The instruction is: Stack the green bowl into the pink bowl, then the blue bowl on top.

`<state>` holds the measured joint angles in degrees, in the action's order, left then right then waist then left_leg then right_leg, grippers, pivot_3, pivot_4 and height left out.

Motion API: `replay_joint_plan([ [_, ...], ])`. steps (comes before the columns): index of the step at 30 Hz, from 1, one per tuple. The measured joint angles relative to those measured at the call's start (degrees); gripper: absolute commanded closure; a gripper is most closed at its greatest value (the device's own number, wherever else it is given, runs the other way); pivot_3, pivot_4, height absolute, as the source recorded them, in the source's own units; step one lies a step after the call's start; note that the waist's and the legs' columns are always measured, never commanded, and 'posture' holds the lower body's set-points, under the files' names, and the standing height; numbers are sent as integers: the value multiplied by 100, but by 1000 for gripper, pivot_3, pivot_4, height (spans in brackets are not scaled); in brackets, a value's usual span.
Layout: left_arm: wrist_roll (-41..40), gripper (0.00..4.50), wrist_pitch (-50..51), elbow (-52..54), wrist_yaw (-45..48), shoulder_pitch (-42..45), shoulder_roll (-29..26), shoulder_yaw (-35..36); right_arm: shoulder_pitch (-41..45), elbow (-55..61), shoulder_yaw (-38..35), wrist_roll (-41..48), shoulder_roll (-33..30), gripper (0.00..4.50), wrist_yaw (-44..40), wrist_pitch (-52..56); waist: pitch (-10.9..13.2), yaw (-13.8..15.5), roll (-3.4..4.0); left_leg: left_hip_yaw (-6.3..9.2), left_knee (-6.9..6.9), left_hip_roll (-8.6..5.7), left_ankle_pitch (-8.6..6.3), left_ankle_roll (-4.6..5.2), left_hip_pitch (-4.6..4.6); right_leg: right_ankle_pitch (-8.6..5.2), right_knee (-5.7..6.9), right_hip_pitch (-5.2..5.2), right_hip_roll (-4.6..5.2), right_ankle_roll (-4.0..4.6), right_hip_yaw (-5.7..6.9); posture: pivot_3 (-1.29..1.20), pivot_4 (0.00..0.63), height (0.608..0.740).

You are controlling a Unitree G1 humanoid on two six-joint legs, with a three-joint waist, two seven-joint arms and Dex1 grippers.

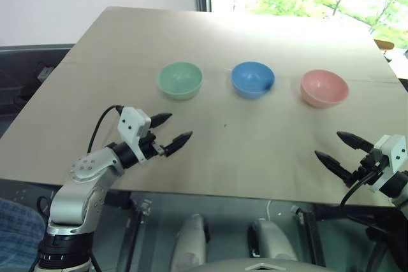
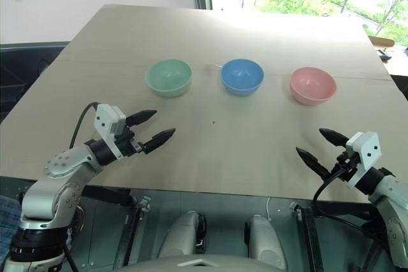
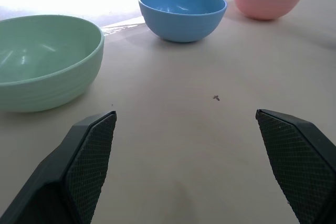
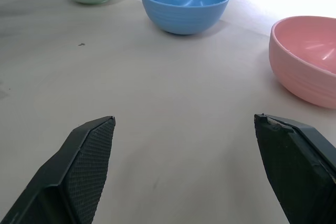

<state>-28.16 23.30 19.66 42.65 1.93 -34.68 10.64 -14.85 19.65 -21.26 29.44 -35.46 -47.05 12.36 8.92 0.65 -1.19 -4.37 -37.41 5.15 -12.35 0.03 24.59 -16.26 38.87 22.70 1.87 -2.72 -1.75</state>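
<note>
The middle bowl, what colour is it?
Sky blue: the blue bowl, best seen in the left wrist view.

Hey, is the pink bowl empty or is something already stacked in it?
Empty. The pink bowl shows a bare inside, and the green bowl and blue bowl sit apart from it on the table.

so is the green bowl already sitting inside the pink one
No, the green bowl stands on the table by itself, with the blue bowl between it and the pink bowl.

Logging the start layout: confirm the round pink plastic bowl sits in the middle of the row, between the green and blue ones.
Wrong: the round sky-blue plastic bowl sits in the middle, between the mint-green bowl and the salmon-pink bowl, as the left eye view shows.
</note>
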Motion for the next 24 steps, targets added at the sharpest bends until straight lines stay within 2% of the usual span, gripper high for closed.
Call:
replay_joint_plan([
  [24,-3,0,-249,-64,101,-121,52,-21,115,-388,-53,-224,-177,43,-32,-143,0,0,0,-1,0,0,0,0,0,0,-1,0,0,0,0,0,150,740],
])
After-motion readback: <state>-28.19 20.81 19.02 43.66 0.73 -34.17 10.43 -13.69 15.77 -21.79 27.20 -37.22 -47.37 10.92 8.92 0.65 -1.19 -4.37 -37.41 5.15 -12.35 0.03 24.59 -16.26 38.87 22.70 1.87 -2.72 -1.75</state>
